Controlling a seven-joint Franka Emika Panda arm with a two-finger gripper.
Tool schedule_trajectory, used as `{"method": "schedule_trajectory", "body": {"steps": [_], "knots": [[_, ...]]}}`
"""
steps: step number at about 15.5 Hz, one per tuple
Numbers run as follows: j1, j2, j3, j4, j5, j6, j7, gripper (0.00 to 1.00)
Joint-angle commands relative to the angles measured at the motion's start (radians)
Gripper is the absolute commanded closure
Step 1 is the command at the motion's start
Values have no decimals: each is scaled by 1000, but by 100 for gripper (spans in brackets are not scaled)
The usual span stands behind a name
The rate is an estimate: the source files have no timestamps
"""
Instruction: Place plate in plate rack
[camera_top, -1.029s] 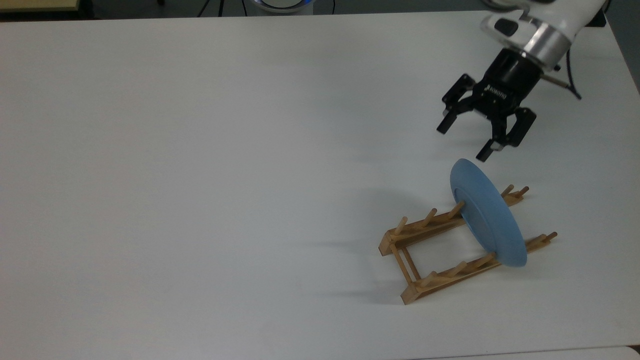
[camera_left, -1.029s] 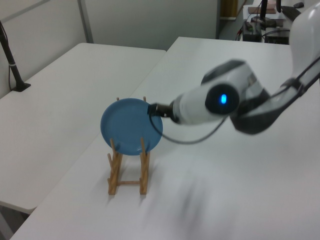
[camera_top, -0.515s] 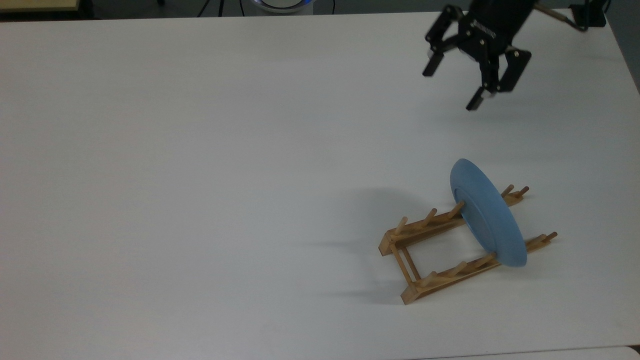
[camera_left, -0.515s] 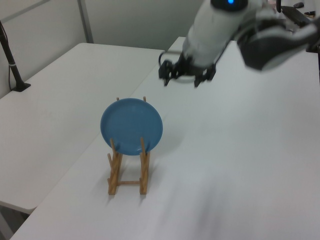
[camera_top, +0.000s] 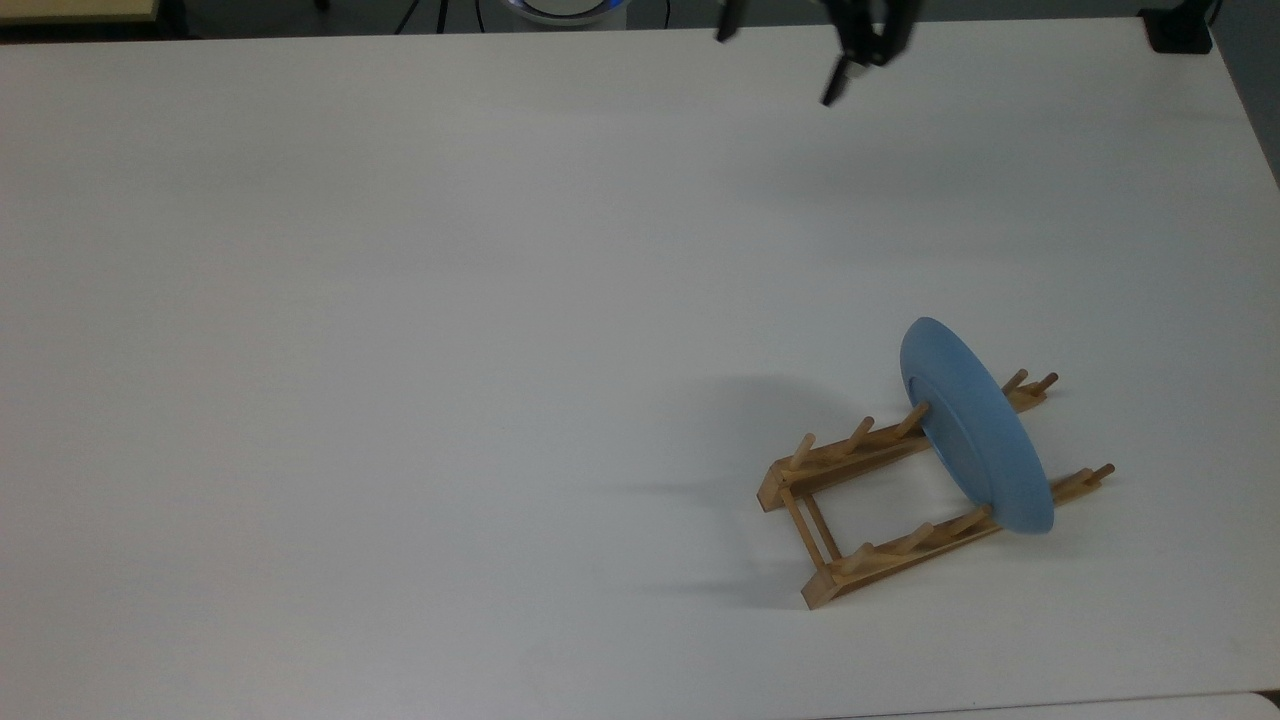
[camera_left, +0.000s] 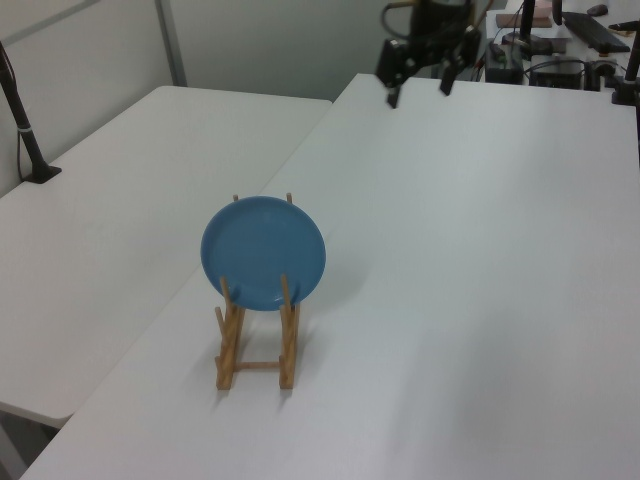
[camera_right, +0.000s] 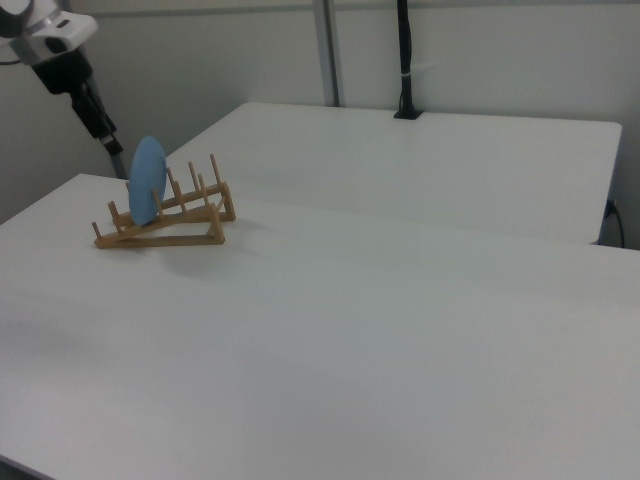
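We see the light-blue plate standing on edge between the wooden plate rack's pegs near the tabletop's corner, so our gripper hangs over the far edge, apparently spread wide and empty.

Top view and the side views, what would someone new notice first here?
The light-blue plate stands on edge in the wooden plate rack, near the lower right of the top view, on a plain white table. The black hand hangs open above the table's far end in the left view, well apart from the plate.
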Motion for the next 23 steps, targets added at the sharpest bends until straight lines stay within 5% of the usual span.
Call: {"method": "schedule_trajectory", "body": {"steps": [1, 6, 10, 18, 23], "knots": [[-97, -123, -44, -136, 128, -24, -297, 0], [-141, -189, -208, -190, 276, -19, -730, 0], [-206, -208, -227, -193, 317, -22, -965, 0], [-117, -200, -339, -181, 318, -65, -962, 0], [-115, -192, -339, -181, 318, -54, -978, 0]]}}
